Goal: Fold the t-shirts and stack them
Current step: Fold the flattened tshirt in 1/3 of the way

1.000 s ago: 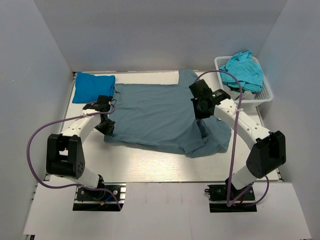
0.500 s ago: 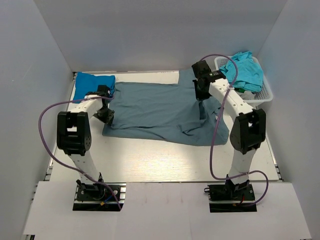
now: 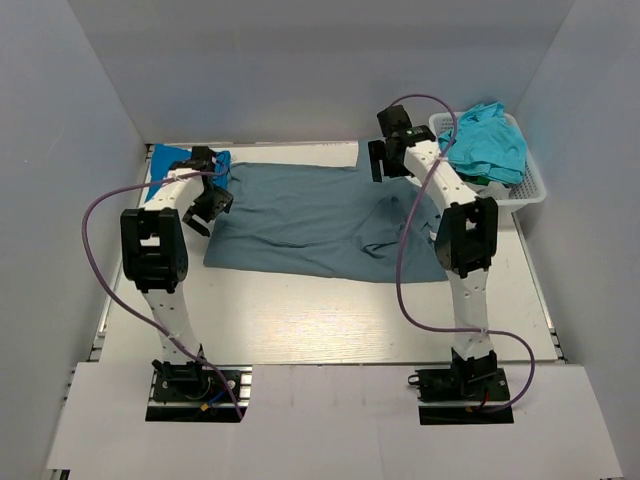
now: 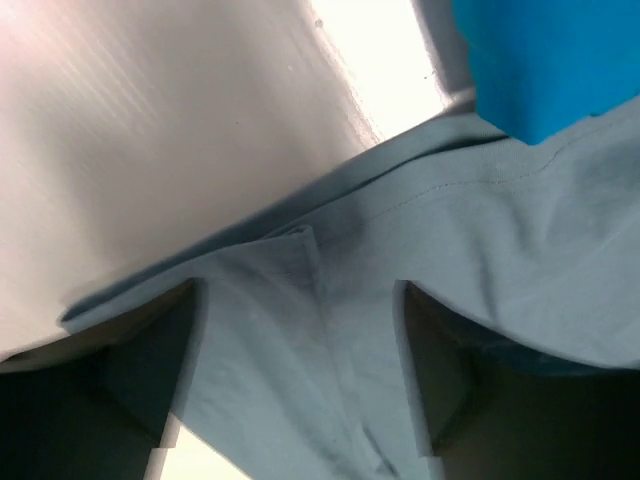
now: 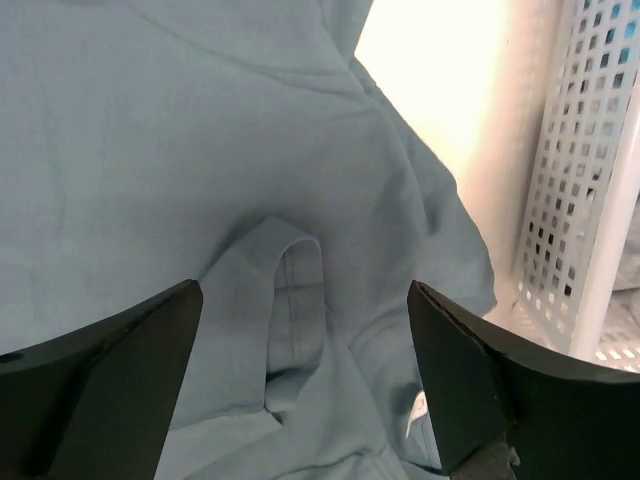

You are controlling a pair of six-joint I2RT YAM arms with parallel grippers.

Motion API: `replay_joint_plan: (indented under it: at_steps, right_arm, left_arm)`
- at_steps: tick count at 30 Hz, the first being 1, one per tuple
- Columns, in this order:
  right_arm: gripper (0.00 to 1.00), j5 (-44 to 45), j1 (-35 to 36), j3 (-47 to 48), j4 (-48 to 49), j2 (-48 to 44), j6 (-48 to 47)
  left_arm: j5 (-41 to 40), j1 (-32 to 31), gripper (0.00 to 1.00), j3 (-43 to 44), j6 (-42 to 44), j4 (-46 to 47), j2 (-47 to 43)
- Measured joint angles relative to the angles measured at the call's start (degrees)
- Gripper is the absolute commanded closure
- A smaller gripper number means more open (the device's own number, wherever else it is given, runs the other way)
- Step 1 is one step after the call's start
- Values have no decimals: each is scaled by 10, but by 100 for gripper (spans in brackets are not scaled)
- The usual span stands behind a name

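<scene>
The large grey-blue t-shirt (image 3: 300, 215) lies folded lengthwise across the middle of the table. My left gripper (image 3: 207, 203) hovers over its left end, jaws wide open, with the cloth (image 4: 300, 340) lying loose below. Over the shirt's far right corner my right gripper (image 3: 384, 160) is open too. Beneath it sits a folded-over sleeve (image 5: 292, 290). A folded bright blue t-shirt (image 3: 163, 160) rests at the back left, partly behind the left arm, and shows as a bright blue t-shirt (image 4: 550, 60) in the left wrist view. Turquoise t-shirts (image 3: 487, 140) are heaped in the basket.
A white mesh basket (image 3: 531, 190) stands at the back right, its wall (image 5: 590, 200) close beside my right gripper. Grey walls enclose the table on three sides. Bare white tabletop (image 3: 330, 315) lies between the shirt and the arm bases.
Both grippers carried the shirt's near edge toward the back, folding it over, then opened and let the cloth go. The arms now reach far back.
</scene>
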Motion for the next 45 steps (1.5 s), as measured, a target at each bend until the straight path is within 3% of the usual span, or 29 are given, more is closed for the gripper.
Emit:
replay_joint_plan:
  at_steps: [3,6,12,17,24,31,35,39,45]
  right_arm:
    - [10,3,0,11,-2,5,-3]
    - [10,2,0,-37,4,-31,3]
    - [10,-21,-3,-284,31,-219,33]
    - [10,-87,-38,-476,82,-355,64]
    - [10,-236,-83,-574,153,-343,92]
    - [10,-285,-126,-642,216,-313,127]
    - [10,-322,-158,-683,252,-337,157]
    - [10,-324,-165,-776,289,-419,181]
    - [10,-296,-164,-888,226,-577,216]
  left_arm:
    - [-10,0,0,14,7,-20,0]
    - [-17,0,0,14,11,-44,-13]
    - [-16,-5,0,11,38,-60,-75]
    - [49,-16,0,-58,85,2,-122]
    - [116,-42,0,-123,118,66,-74]
    - [114,-38,0,-143,123,80,-52]
    - [107,-36,0,-198,121,101,-91]
    - [99,-37,0,-287,113,109,-161]
    - [88,-38,0,-429,90,65,-294]
